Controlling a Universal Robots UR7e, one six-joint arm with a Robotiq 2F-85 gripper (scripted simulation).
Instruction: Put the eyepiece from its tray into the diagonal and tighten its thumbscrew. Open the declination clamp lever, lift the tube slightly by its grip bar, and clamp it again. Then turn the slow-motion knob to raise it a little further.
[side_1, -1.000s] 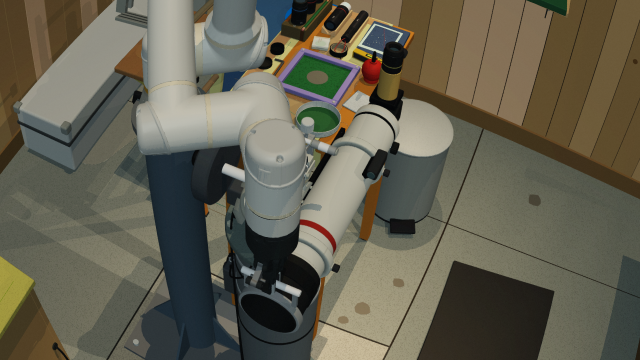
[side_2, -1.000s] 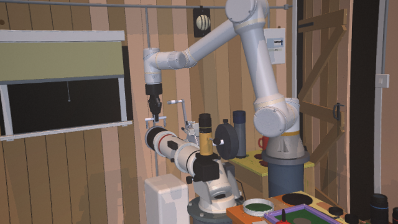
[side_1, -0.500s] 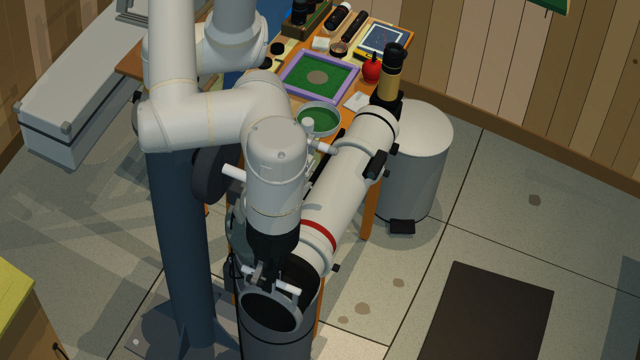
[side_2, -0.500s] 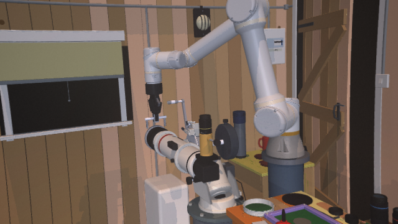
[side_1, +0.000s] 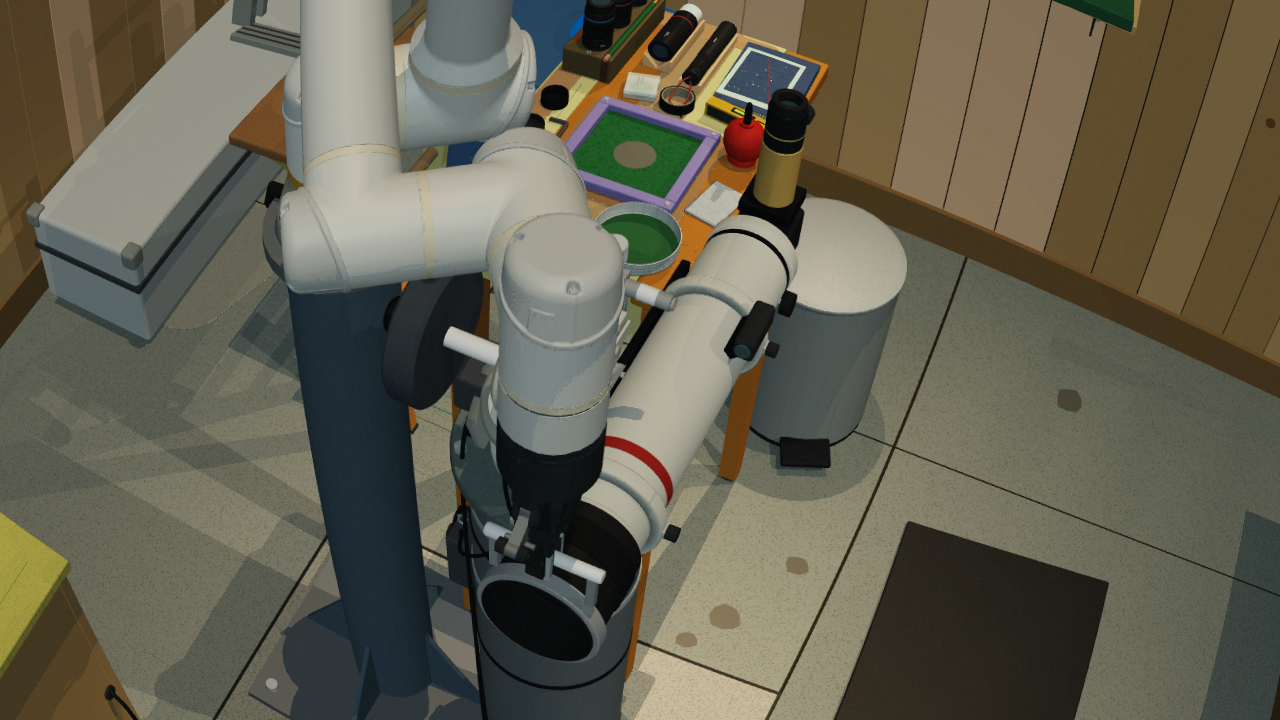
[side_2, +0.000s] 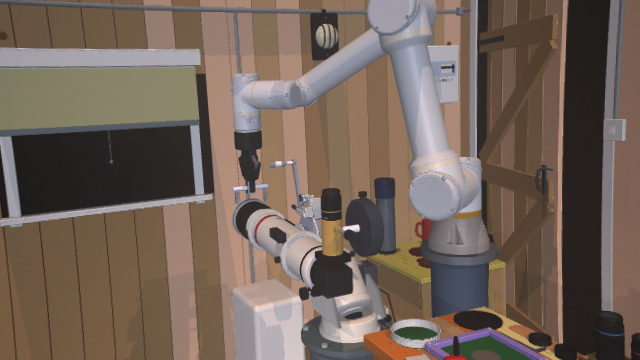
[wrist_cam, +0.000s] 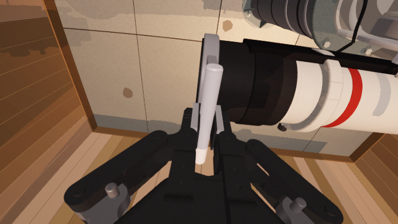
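Observation:
At the telescope's front end, a pale grip bar sits on a bracket above the black dew shield. The white tube with a red band slopes down from there to the black diagonal, where the yellow-and-black eyepiece stands upright. The purple-framed tray on the orange table holds no eyepiece. The clamp lever rises behind the tube, by the mount. My gripper comes down from above and is closed around the grip bar.
The robot's dark pedestal stands just left of the tube's front end. The counterweight disc is on the mount's shaft. A grey bin sits by the table, a round green dish on its edge, and a dark mat on the floor.

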